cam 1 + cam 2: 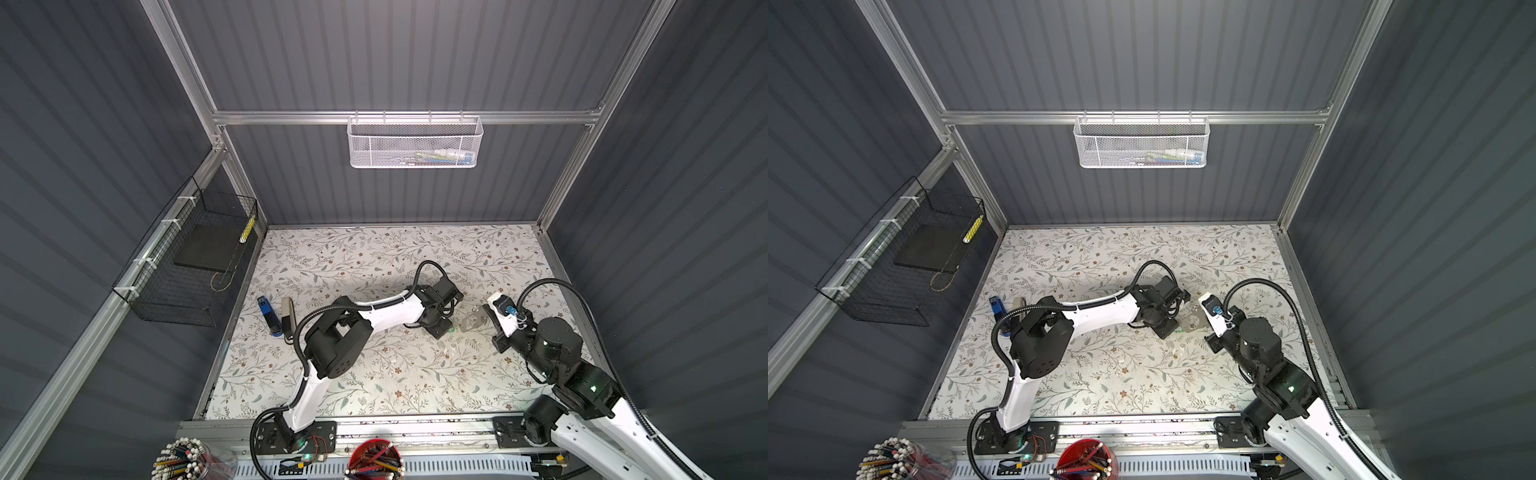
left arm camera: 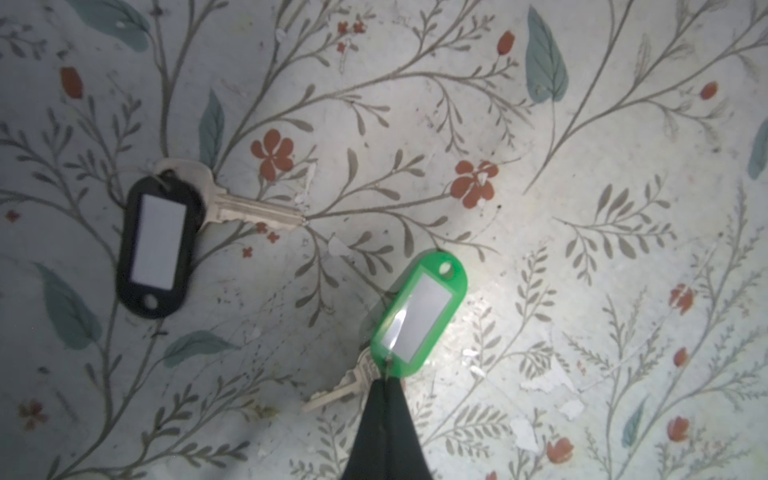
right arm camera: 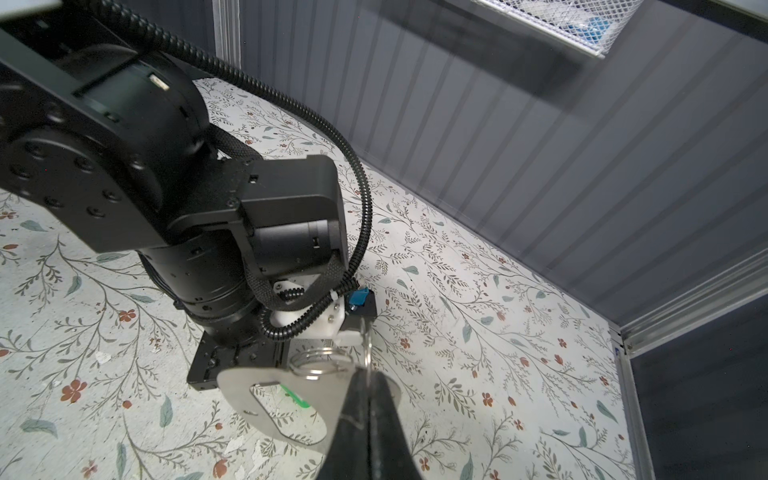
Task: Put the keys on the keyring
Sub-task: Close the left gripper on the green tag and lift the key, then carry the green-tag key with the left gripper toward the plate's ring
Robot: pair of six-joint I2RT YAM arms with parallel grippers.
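Note:
In the left wrist view two keys lie on the floral table. One has a black-framed tag (image 2: 156, 245) with a white insert; the other has a bright green tag (image 2: 419, 316) and its blade (image 2: 336, 390) points away beside my fingers. My left gripper (image 2: 386, 380) is shut on the thin wire ring joining the green tag and its key. My right gripper (image 3: 368, 374) is shut on the keyring (image 3: 232, 384), a flat metal D-shaped loop with a wire split ring, held above the table beside the left wrist. Both top views show the keyring (image 1: 471, 322) (image 1: 1192, 322) between the two wrists.
A blue object (image 1: 268, 316) and a grey-brown bar (image 1: 287, 318) lie at the table's left edge. A black wire basket (image 1: 187, 266) hangs on the left wall, a white mesh basket (image 1: 415, 141) on the back rail. Two pencil cups (image 1: 376, 459) stand in front.

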